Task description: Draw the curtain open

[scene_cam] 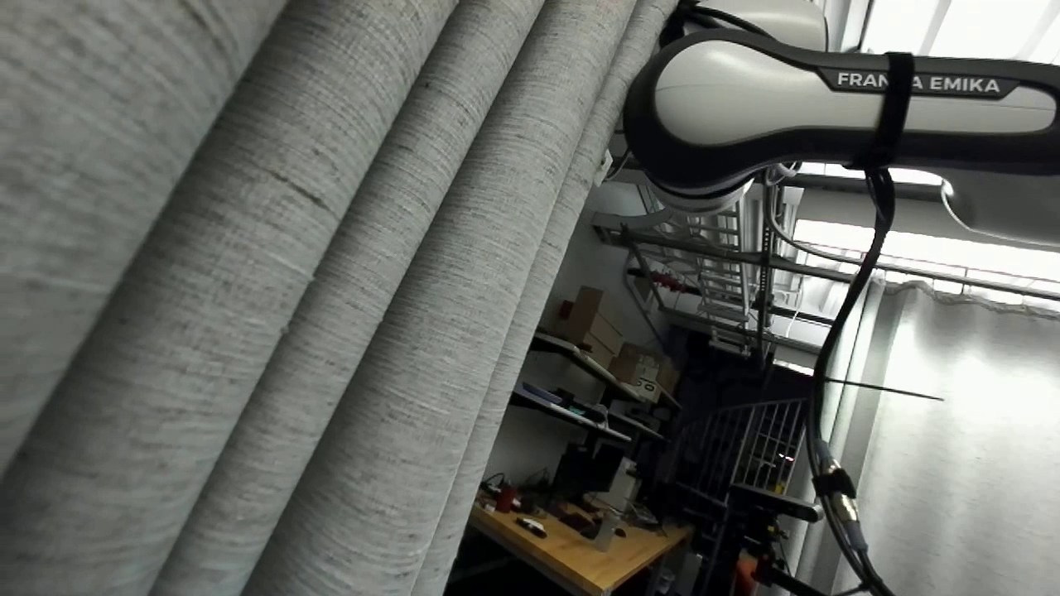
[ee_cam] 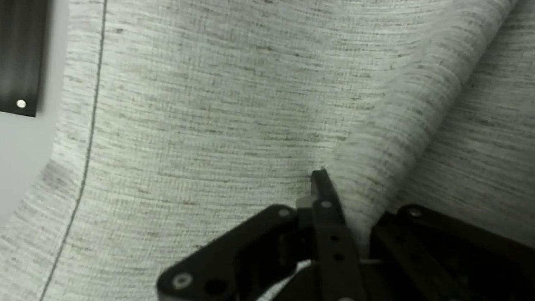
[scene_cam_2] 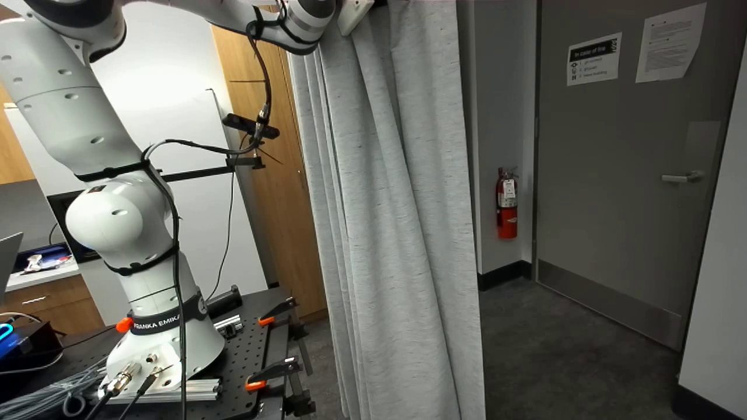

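Note:
The curtain is a very large light-grey woven drape with deep folds. It fills the left half of an exterior view (scene_cam: 331,273). It hangs beside the arm in an exterior view (scene_cam_2: 402,221). In the wrist view the curtain (ee_cam: 209,125) fills most of the picture, with its stitched edge at the left. My gripper (ee_cam: 355,196) is shut on a fold of the curtain, which runs down between the two black fingers. The right fingertip is partly hidden by the fabric. In both exterior views the fingers are hidden or out of frame.
The robot arm (scene_cam_2: 117,216) stands on a black table (scene_cam_2: 251,326) with clamps at its edge. Beyond the curtain are a red fire extinguisher (scene_cam_2: 506,204) and a grey door (scene_cam_2: 618,192). A wooden desk (scene_cam: 588,563) and shelves (scene_cam: 571,406) stand in the background.

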You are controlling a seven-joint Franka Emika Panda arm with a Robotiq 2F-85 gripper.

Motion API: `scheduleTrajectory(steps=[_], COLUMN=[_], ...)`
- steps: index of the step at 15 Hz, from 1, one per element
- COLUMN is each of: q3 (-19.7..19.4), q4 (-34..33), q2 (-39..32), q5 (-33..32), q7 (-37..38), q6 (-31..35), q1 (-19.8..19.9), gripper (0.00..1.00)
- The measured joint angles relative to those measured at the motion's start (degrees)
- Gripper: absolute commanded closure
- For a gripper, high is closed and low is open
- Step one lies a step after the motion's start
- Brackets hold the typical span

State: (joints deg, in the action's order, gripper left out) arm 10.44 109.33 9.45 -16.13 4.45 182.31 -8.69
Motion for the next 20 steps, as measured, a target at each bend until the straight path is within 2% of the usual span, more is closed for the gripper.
scheduleTrajectory(steps=[5, 13, 16, 20], q3=[-4.8, -17.2, -23.5, -33.5], q4=[0.6, 1.8, 2.5, 4.3], q2=[-2.1, -2.8, -2.5, -1.0], q5=[4.3, 3.8, 0.9, -6.5], q7=[-3.2, -3.2, -2.0, 2.4], q6=[5.9, 10.1, 11.7, 14.1], q1=[-9.5, -27.7, -35.3, -45.2], gripper=[1.00, 1.00, 1.00, 1.00])
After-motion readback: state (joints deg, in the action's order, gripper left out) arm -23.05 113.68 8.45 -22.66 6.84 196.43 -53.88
